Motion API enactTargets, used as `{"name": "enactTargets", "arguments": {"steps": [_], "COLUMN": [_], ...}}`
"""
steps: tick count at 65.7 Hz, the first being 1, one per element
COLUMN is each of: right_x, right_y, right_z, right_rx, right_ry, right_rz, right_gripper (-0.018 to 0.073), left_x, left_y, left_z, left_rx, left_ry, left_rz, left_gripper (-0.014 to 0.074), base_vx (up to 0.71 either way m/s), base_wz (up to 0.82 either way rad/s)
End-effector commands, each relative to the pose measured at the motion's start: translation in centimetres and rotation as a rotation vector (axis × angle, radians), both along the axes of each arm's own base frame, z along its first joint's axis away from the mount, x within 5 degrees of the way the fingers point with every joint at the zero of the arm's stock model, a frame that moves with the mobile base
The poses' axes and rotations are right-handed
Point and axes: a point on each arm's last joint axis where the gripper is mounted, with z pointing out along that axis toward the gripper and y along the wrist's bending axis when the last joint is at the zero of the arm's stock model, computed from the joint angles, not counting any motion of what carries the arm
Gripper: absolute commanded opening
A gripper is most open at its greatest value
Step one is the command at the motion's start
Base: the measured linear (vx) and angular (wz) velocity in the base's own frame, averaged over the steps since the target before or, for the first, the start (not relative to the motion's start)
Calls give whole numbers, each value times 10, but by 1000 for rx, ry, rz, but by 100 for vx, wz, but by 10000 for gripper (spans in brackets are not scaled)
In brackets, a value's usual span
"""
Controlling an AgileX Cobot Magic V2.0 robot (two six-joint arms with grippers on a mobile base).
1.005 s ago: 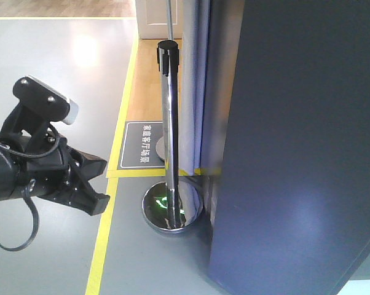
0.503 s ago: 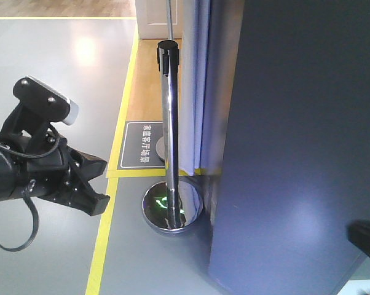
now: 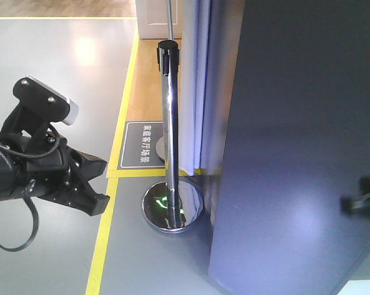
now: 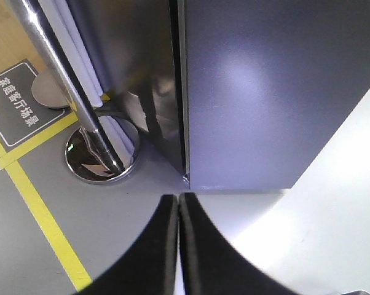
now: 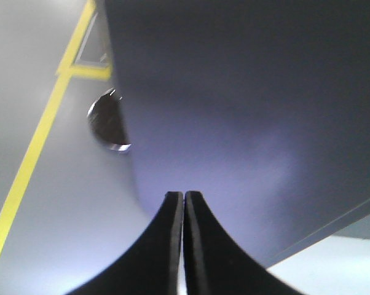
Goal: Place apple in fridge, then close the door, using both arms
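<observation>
- No apple in any view, and neither gripper holds anything — I judge it is already inside the fridge, with only the door left to shut.
- Left gripper and right gripper: fingers pressed together, empty.
- The door fills the right — flat, dark grey, faintly glossy, near the chrome post.

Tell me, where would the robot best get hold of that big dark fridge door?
Probably nowhere to pinch: the fridge door shows a flat dark grey face with no handle in view. A flat push on that face, coming from the front, suits it better. The right end effector, shut, already points at the panel. The left end effector, also shut, aims near the door's lower corner.
</observation>
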Motion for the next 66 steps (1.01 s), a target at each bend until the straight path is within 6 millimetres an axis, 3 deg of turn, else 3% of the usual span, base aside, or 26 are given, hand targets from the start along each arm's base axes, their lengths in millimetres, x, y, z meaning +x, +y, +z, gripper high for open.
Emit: {"name": "enactTargets", "arguments": {"steps": [1,27,45,66], "right_x": [11,28,70,115], "right_y": [-10,-45,-53,-60], "right_z": [27,65,81,85], "right_rx": [-15,-57,-79,-82], "right_ry": [-152,-332,-363,-444], "right_rz": [-38,-191,-185,-177], "right_gripper": [-2,-2,-2,-2], "left_x": [0,0,0,0], "left_y": [1,1,1,1], "left_z": [18,18,18,18], "left_rx": [-65,-65,-65,-65], "left_ry": [-76,-76,-76,-76], "left_rz": [20,20,20,20], "left_gripper": [-6,-6,-6,-6], "base_vx": [0,0,0,0], "base_wz": [0,0,0,0]}}
